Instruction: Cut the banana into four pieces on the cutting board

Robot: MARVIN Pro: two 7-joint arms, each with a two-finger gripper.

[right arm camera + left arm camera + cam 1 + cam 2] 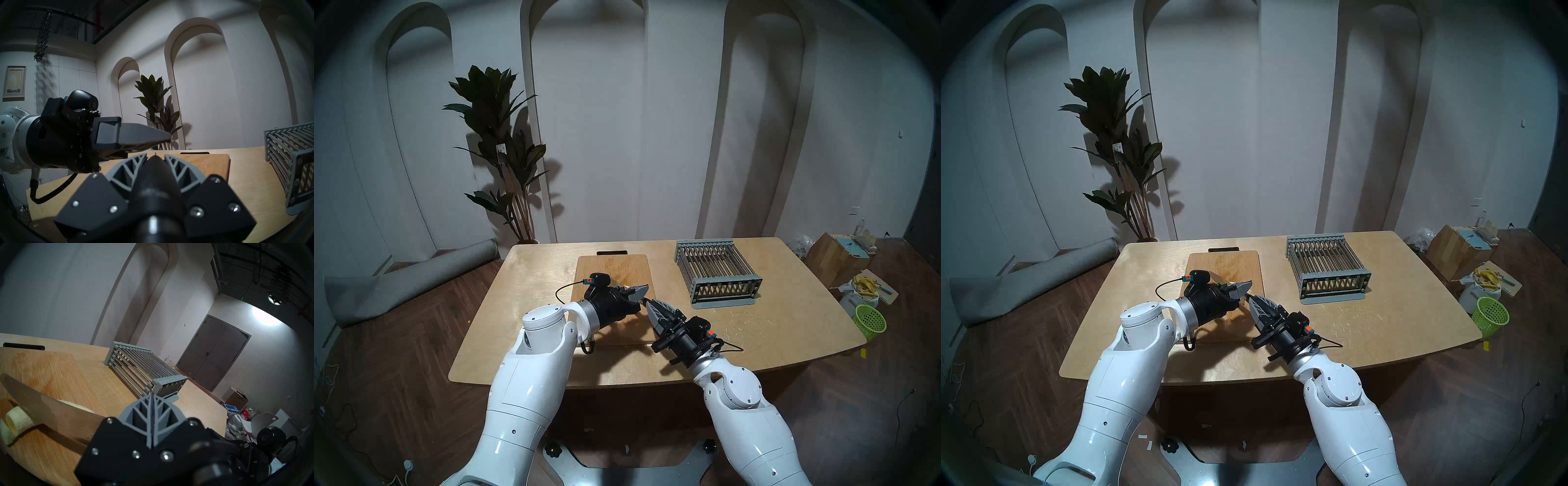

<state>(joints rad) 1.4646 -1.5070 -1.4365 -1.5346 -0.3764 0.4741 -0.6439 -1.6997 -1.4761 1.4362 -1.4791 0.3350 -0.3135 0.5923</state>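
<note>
Left claw (641, 289) closed, level; right claw (650, 303) clamped, tips near-touching.

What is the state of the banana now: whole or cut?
Cut. A banana chunk lies on one side of the knife blade, the rest on the other.

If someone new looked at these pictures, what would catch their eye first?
The knife first: its blade crosses the peeled banana on the cutting board, its handle in the right gripper. A grey barred rack stands to the board's right.
</note>
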